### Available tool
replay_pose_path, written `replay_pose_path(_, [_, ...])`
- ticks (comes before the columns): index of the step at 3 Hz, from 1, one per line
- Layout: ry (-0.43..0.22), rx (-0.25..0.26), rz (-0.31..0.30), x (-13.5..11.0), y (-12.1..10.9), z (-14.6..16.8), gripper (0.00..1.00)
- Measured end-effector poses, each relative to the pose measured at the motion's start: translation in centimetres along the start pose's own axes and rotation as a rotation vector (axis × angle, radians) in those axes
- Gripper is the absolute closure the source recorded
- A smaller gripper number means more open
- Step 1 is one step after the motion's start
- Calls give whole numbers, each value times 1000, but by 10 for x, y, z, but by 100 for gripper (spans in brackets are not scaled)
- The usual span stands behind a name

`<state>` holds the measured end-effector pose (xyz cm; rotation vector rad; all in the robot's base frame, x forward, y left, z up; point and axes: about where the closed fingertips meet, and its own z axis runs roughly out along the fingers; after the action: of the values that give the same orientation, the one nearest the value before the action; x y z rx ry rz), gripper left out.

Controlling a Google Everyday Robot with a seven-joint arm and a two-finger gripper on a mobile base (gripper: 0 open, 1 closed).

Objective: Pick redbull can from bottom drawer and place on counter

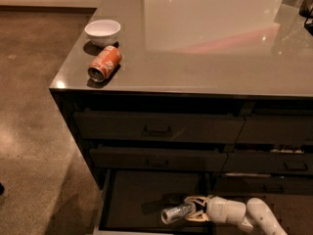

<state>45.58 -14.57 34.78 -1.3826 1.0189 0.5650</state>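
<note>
One redbull can [176, 213] lay clamped between my gripper's [190, 209] jaws, above the bottom drawer [137, 199], the counter [205, 58] well above them.

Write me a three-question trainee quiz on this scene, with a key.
1. True or false: the redbull can stands upright on the counter.
2. Where is the hand? A) at a closed drawer's handle B) above the open bottom drawer, at the redbull can C) over the floor
3. What lies on its side on the counter beside the white bowl?
Key: 1 false; 2 B; 3 the orange can.
</note>
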Motion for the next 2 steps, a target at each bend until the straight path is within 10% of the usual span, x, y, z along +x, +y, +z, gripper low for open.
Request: replay_pose_path(2, [267, 112, -146, -102, -76, -28, 100])
